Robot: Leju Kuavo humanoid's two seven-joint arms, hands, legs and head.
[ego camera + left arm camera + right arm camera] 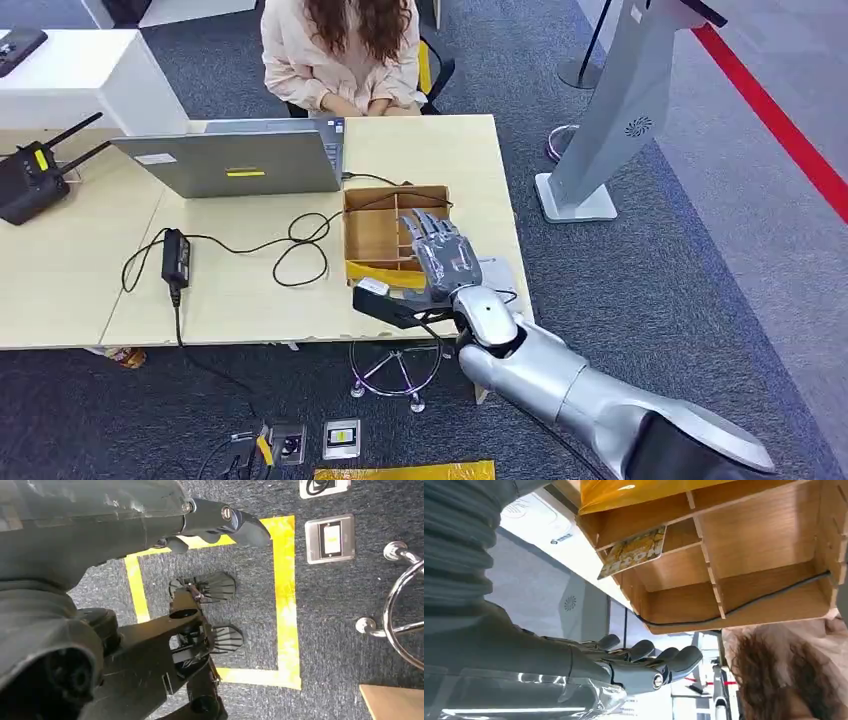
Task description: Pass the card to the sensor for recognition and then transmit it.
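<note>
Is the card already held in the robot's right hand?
No. In the right wrist view the card leans in a compartment of the wooden box, and the right hand hovers apart from it with straight fingers.
</note>
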